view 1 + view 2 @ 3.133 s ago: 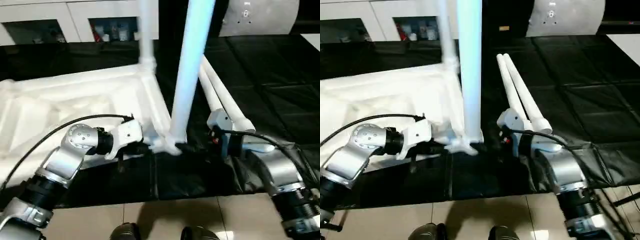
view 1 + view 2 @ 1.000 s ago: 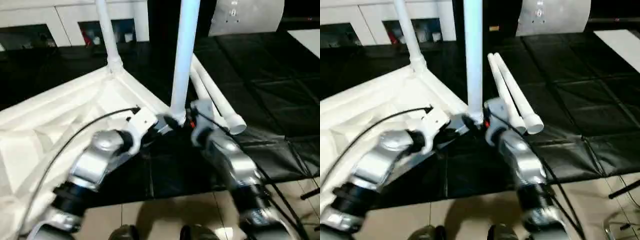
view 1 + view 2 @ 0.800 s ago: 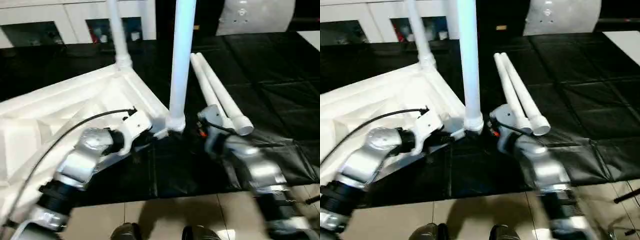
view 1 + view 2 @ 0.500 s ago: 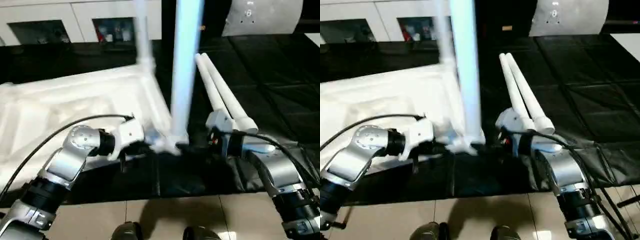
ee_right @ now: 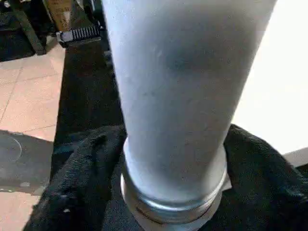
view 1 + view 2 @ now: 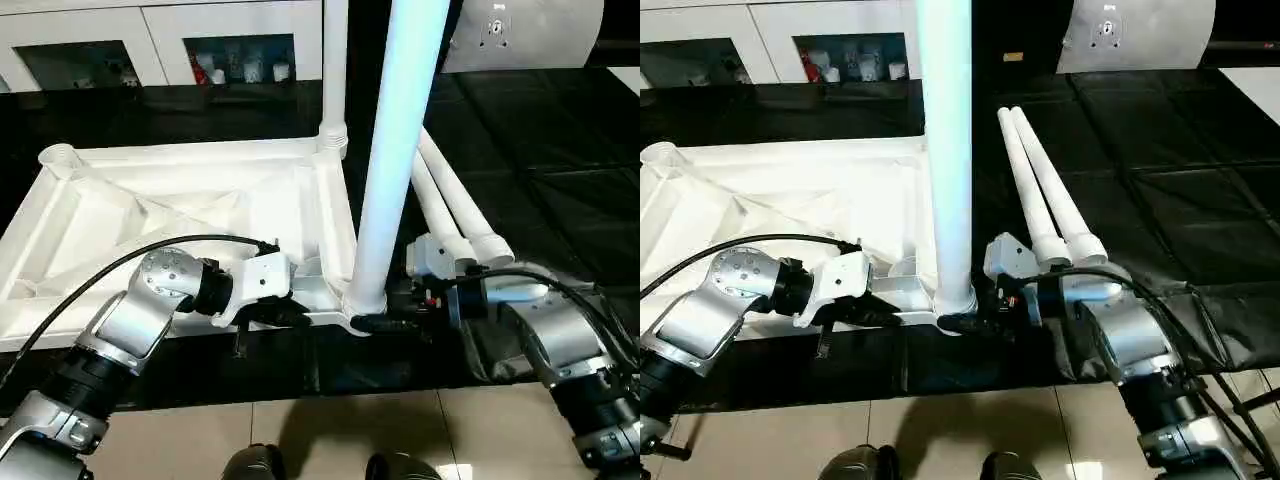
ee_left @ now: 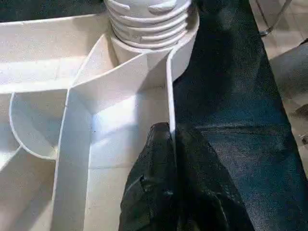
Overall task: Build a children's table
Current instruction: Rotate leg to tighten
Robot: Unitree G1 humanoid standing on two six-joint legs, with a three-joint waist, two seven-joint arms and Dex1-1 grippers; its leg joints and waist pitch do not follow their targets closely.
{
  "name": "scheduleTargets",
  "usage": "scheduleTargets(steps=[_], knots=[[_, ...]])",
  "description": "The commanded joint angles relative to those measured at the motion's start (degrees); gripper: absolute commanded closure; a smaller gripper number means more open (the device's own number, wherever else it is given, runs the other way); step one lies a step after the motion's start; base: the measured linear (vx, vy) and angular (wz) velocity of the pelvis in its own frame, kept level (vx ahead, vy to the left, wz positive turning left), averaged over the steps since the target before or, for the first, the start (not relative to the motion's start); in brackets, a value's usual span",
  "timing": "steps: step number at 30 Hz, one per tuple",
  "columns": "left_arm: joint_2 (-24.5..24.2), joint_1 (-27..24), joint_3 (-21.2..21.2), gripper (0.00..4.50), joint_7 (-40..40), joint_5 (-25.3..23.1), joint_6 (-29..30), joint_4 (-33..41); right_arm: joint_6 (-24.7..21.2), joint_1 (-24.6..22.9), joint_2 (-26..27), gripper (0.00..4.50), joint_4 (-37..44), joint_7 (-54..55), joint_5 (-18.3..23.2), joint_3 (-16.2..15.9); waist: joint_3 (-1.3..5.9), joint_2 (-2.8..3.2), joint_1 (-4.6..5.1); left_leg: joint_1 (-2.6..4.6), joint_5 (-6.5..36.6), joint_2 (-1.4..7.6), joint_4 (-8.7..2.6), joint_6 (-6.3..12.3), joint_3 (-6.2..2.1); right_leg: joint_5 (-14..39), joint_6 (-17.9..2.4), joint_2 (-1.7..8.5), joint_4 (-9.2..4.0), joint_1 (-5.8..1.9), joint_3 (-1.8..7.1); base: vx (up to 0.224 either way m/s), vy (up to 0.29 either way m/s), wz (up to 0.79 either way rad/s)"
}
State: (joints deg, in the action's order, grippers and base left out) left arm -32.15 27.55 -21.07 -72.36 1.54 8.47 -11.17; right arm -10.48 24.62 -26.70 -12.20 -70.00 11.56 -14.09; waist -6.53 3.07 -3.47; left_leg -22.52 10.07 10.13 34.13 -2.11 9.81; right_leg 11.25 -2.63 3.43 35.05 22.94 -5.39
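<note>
The white table top (image 6: 180, 215) lies upside down on the black surface, ribs up. One leg (image 6: 333, 60) stands in its far right corner socket. A second leg (image 6: 395, 150) stands in the near right socket, its threaded base (image 7: 149, 19) seated there. My left gripper (image 6: 290, 312) is shut on the top's thin near rim (image 7: 170, 96), just beside that socket. My right gripper (image 6: 375, 322) is shut on the base of the near leg (image 5: 178, 96), a black finger (image 5: 72, 192) on each side. Two loose legs (image 6: 455, 205) lie side by side to the right.
The far left corner socket (image 6: 58, 155) stands open. The black surface's front edge (image 6: 330, 385) runs just below my grippers, with tiled floor and my feet (image 6: 250, 465) beyond it. White cabinets (image 6: 240, 60) and a pale rounded panel (image 6: 520, 35) stand behind.
The table top has swung and settled as my arms moved. Both grippers stay at the near right corner, left on the rim and right at the foot of the standing leg.
</note>
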Motion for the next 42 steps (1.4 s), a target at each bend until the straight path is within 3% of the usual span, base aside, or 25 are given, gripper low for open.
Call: scheduleTargets(steps=[1, 6, 14, 18, 20, 23, 25, 26, 29, 33, 36, 38, 42], knots=[[-0.6, 0.9, -0.8, 4.5, -1.5, 0.1, -1.4, 0.1, 1.0, 0.4, 0.0, 1.34, -0.2, -1.9, 0.7, -0.9, 4.46, -0.03, 0.16, 1.12, 6.9, 3.58, -3.51, 6.67, -1.23, 5.5, -13.2, 5.33, -3.87, -3.3, 3.78, 0.0, 0.0, 0.0], [-1.0, 0.3, -0.7, 4.5, -1.9, 0.2, -1.3, 0.3, 0.9, 0.0, 0.2, 1.74, -0.2, -3.5, 1.2, -1.4, 4.49, -0.21, 0.13, 1.12, 6.8, 3.57, -3.51, 6.51, -1.21, 6.4, -13.0, 5.32, -3.87, -3.29, 3.81, 0.0, 0.0, 0.0], [-0.9, -0.7, -0.1, 4.5, -1.9, 0.9, -0.2, 1.5, -0.2, -1.8, 1.4, 1.85, 0.8, -3.0, 1.6, -1.9, 4.51, -0.27, 0.16, 1.08, 6.5, 3.58, -3.5, 6.81, -1.18, 6.7, -12.9, 5.31, -3.9, -3.23, 3.76, 0.0, 0.0, 0.0], [1.8, -2.1, 2.3, 4.5, 3.8, 2.4, 5.3, 4.6, -4.8, -3.5, 5.3, 1.85, 1.7, 4.4, 0.4, -2.2, 4.37, -0.21, 0.33, 1.13, 6.9, 3.72, -3.72, 6.18, -1.3, 7.5, -13.0, 5.34, -3.94, -3.2, 3.75, 0.0, 0.0, 0.0], [3.6, -2.5, 3.5, 4.5, 8.4, 1.9, 8.4, 5.8, -7.0, -3.6, 8.0, 1.85, 1.1, 9.6, -0.7, -1.9, 3.88, -0.18, 0.72, 1.35, 10.9, 3.48, -4.02, 4.3, -1.25, 14.0, -12.0, 5.36, -4.68, -3.05, 3.73, 0.0, 0.0, 0.0], [5.9, -2.9, 4.9, 4.5, 13.2, 1.7, 12.0, 7.5, -8.5, -3.4, 11.3, 1.85, -0.2, 15.4, -1.6, -1.1, 3.74, -0.36, 1.32, 1.56, 13.7, 3.18, -4.13, 2.01, -1.49, 22.3, -9.4, 5.57, -5.55, -3.15, 3.72, 0.0, 0.0, 0.0], [10.8, -3.7, 7.0, 4.5, 21.1, 1.2, 18.3, 10.8, -9.3, -2.3, 17.3, 1.86, -3.0, 24.7, -3.0, 0.5, 3.49, -0.18, 2.32, 1.2, 14.2, 3.37, -4.45, 1.17, -1.69, 21.9, -9.4, 5.41, -5.35, -2.94, 3.61, 0.0, 0.0, 0.0], [12.2, -3.9, 7.6, 4.5, 23.2, 0.9, 20.3, 11.8, -9.6, -2.0, 18.9, 1.86, -3.7, 27.2, -3.4, 0.9, 3.78, -0.16, 2.42, 1.43, 14.5, 3.37, -4.36, 0.74, -1.78, 22.2, -9.3, 5.5, -5.31, -3.02, 3.56, 0.0, 0.0, 0.0], [17.5, -3.8, 8.3, 4.5, 30.3, -1.8, 24.4, 13.1, -10.2, 0.2, 23.8, 1.86, -7.0, 35.4, -3.7, 3.3, 4.07, -0.23, 3.23, 1.28, 13.0, 3.12, -3.99, 1.46, -1.57, 19.4, -9.8, 5.4, -5.43, -2.95, 3.83, 0.0, 0.0, 0.0], [24.2, -2.7, 8.5, 4.5, 39.0, -3.5, 28.3, 13.6, -11.2, 3.5, 29.0, 1.86, -11.0, 44.8, -4.8, 6.2, 4.59, -0.19, 3.05, 1.0, 8.8, 2.97, -3.54, 2.98, -1.38, 13.7, -10.7, 5.24, -5.06, -3.17, 3.75, 0.0, 0.0, 0.0], [24.9, -2.3, 7.6, 4.5, 39.9, -4.3, 28.6, 13.6, -9.2, 4.0, 29.9, 1.86, -11.8, 44.0, -5.0, 6.6, 4.82, -0.2, 2.78, 0.87, 6.9, 2.99, -3.39, 4.48, -1.34, 9.5, -11.2, 5.2, -4.68, -3.23, 3.7, 0.0, 0.0, 0.0], [23.1, -2.1, 6.8, 4.5, 38.7, -4.9, 27.6, 13.2, -9.4, 3.5, 29.5, 1.3, -11.5, 44.2, -4.7, 7.4, 4.87, -0.13, 2.63, 0.73, 5.6, 3.07, -3.39, 5.45, -1.37, 6.4, -11.9, 5.12, -4.37, -3.35, 3.63, 0.0, 0.0, 0.0], [19.3, -2.0, 6.0, 4.5, 34.8, -5.5, 25.5, 12.0, -8.7, 2.1, 27.5, 0.97, -10.2, 43.1, -4.8, 7.9, 4.6, -0.08, 2.8, 0.93, 8.6, 3.08, -3.59, 4.87, -1.35, 9.6, -11.3, 5.25, -4.71, -3.25, 3.66, 0.0, 0.0, 0.0]])
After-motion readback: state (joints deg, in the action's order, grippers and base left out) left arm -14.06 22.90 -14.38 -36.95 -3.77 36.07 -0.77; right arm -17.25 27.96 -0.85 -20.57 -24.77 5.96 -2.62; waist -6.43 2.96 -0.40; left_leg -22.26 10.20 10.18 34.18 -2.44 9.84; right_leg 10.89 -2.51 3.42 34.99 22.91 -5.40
